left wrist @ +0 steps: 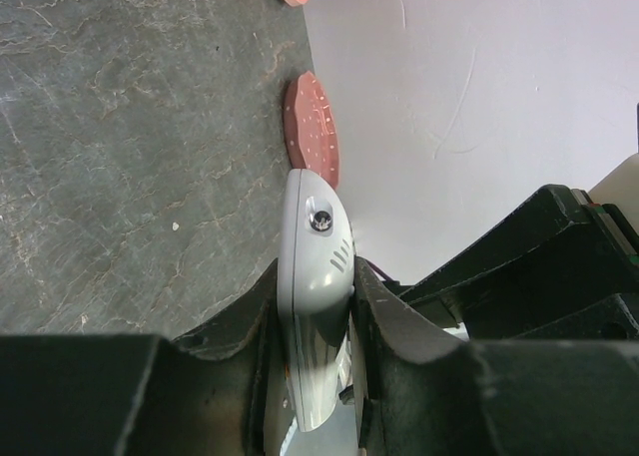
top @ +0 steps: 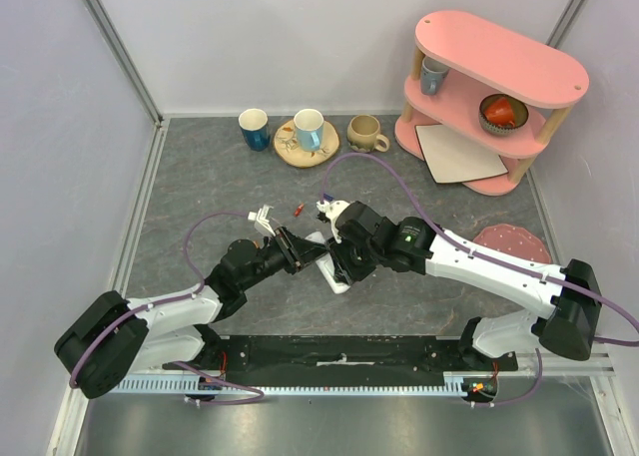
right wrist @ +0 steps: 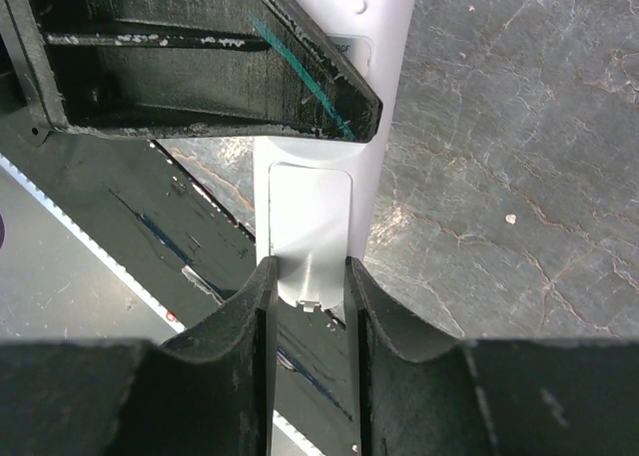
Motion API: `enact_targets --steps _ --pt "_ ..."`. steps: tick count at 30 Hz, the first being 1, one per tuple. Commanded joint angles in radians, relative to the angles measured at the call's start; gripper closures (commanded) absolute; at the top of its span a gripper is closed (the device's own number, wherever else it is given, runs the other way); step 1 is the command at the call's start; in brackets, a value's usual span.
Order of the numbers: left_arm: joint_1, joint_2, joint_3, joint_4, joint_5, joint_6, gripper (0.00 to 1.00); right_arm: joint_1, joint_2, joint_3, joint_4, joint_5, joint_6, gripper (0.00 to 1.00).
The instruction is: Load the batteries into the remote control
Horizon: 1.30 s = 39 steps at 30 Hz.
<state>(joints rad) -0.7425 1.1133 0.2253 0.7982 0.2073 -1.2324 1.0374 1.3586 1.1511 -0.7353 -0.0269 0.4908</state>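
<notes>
Now the left gripper (left wrist: 318, 306) is clamped on one end of the remote control (left wrist: 315, 236), mid-bench (top: 200, 177) between the arms, while the right gripper (right wrist: 308, 276) pinches its other end by the battery cover (right wrist: 310, 212). A red-orange battery (top: 299, 210) lies just beyond. Uneven pulling could twist the slim handset out of either grip.

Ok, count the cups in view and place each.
4. Blue cup and tan mug at the table's back; pale cup between them on a wooden disc; another cup on the pink shelf. More may be hidden.
</notes>
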Motion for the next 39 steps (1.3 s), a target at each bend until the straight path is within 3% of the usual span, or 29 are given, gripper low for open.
enact_targets --steps 1,7,13,19,31,39 --pt "-0.031 -0.009 0.032 0.118 0.040 0.004 0.98 0.000 0.010 0.038 0.045 0.048 0.011 1.00" --pt "-0.044 -0.001 0.034 0.133 0.041 0.001 0.98 0.000 0.017 0.041 0.047 0.067 0.009 1.00" --pt "-0.060 0.006 0.036 0.153 0.043 -0.001 0.98 -0.003 0.022 0.042 0.045 0.093 0.015 0.92" --pt "-0.064 0.011 0.034 0.162 0.037 -0.001 0.98 0.000 0.014 0.042 0.048 0.094 0.023 0.78" --pt "-0.090 0.000 0.020 0.151 -0.055 0.001 0.98 0.000 0.004 0.030 0.105 0.030 0.072 0.81" --pt "-0.097 -0.007 0.020 0.151 -0.060 0.001 0.98 0.000 0.010 0.013 0.120 0.013 0.084 0.69"
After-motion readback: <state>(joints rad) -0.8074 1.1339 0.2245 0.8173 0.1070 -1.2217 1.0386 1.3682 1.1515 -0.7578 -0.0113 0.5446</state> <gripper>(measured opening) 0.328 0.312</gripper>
